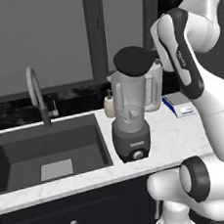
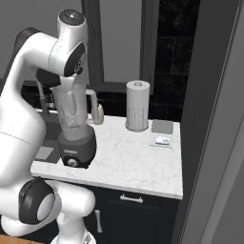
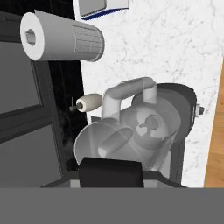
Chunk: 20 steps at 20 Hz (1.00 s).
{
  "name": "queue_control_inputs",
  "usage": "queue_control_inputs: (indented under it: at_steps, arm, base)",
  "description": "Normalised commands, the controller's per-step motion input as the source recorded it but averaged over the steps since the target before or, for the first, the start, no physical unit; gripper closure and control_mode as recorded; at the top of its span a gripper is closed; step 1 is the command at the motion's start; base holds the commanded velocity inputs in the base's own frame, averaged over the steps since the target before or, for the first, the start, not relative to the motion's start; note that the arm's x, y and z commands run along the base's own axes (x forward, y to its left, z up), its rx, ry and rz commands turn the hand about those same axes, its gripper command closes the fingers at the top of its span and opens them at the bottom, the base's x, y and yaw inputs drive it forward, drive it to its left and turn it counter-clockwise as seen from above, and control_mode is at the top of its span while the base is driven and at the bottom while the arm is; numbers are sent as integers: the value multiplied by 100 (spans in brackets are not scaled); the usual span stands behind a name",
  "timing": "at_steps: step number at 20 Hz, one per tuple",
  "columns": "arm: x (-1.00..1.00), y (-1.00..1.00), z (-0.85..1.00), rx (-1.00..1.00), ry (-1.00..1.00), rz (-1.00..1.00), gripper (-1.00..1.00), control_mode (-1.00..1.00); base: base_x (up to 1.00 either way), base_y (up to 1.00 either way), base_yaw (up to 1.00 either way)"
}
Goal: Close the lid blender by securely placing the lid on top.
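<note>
The blender (image 1: 130, 117) stands on the white counter just right of the sink, a clear jar with a side handle on a dark grey base with a front knob. The black round lid (image 1: 134, 60) hangs tilted just over the jar's mouth, its right edge lower. My gripper (image 1: 154, 61) is shut on the lid's right rim. In the hand view the lid (image 3: 111, 172) is a black slab at the bottom, and the open jar (image 3: 131, 135) lies right beyond it. In the right base view my arm covers the top of the blender (image 2: 74, 124).
The sink (image 1: 101, 149) with its faucet (image 1: 35, 90) lies to the left. A cream soap bottle (image 1: 109, 106) stands behind the blender. A white cylinder (image 2: 137, 112) and a small blue-edged box (image 2: 162, 141) with a grey top sit to the right. Window behind.
</note>
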Motion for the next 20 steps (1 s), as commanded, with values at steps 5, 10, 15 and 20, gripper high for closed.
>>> queue_control_inputs:
  at_steps: [5,10,15,20]
  arm:
    - [0,0,-3,0,15,0,100,-100]
    - [0,4,-3,0,17,0,100,-100]
    - [-27,-1,-1,0,2,0,100,-100]
    - [-57,-1,0,0,0,0,100,-100]
  base:
    - [0,0,0]
    - [0,0,0]
    - [0,0,0]
    - [0,0,0]
